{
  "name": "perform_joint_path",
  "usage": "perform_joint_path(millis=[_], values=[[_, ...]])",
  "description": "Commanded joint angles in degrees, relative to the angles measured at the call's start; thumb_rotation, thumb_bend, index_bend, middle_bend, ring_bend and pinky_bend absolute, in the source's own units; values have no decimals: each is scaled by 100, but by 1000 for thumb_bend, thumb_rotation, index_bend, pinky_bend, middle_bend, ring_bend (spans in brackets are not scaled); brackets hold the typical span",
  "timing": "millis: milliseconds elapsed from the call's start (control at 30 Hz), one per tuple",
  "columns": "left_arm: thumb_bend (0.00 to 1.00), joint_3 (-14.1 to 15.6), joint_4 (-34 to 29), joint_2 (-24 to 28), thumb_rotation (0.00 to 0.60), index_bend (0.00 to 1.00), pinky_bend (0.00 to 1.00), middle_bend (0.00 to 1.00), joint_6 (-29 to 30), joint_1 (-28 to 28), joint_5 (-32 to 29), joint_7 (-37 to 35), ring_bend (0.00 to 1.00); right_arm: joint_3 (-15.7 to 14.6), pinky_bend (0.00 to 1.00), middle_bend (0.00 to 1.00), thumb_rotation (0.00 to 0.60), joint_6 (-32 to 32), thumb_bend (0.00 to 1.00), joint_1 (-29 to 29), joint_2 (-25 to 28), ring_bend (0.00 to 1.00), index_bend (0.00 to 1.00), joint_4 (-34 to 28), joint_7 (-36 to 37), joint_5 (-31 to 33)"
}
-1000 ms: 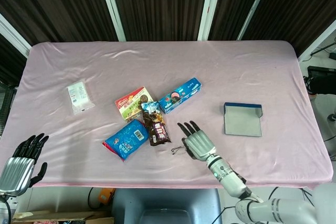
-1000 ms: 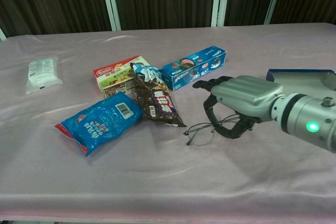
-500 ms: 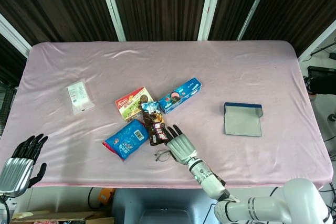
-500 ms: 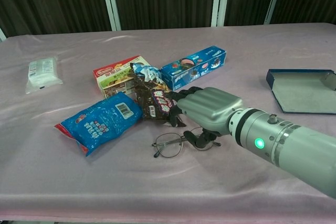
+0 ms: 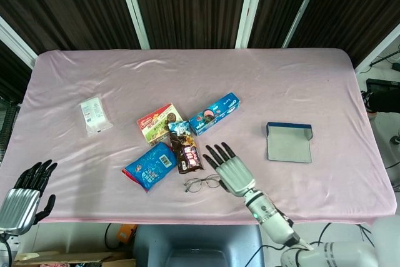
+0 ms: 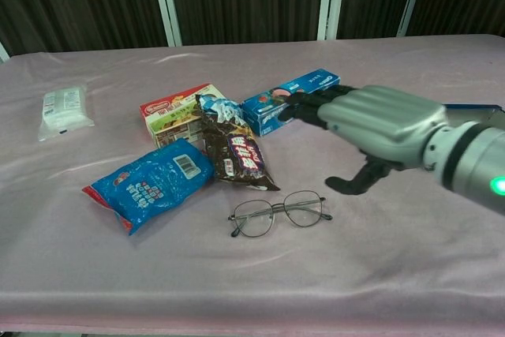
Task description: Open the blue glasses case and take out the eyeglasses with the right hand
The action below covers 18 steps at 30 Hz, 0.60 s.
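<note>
Right hand (image 6: 379, 128) released eyeglasses (image 6: 278, 212), lifted away

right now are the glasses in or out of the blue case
Out. The eyeglasses lie flat on the pink cloth, apart from the open blue glasses case; the right hand holds nothing.

Head view looks steeply down from above; chest view low, nearer; both share the table (image 5: 300, 79).

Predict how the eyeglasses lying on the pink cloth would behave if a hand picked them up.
The eyeglasses look thin-wired, so probably light and easily bent. Lying flat on the tablecloth, they likely resist pinching. The right hand hovers open above, touching nothing.
</note>
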Motion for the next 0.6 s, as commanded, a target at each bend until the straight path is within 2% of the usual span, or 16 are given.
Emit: perform_joint_path(millis=[33,133,267,433,600], values=[[459,-4,-4,6,600,0,157,50,17,11,-6,-13,52,-704,0,0,600,939,418,-771,1178,0,148,-591,355,-820],[458,-6,-4,0,600,0,157,50,44,22,7,1,52,-1115,0,0,600,1505,404,-1305,1722,0,101,-459,700,-1195],[458,5,-2,-15,600,0,155,50,85,43,43,44,53,-1466,0,0,600,2231,403,-2085,2027,0,83,150,1540,-1424],[458,2,18,-62,600,0,153,39,123,57,76,130,46,-1462,0,0,600,2872,402,-2840,1894,0,69,1123,2484,-1491],[458,6,46,-118,600,0,149,19,150,57,133,175,38,-1259,0,0,600,3144,403,-3061,1819,0,81,1556,3433,-1773]])
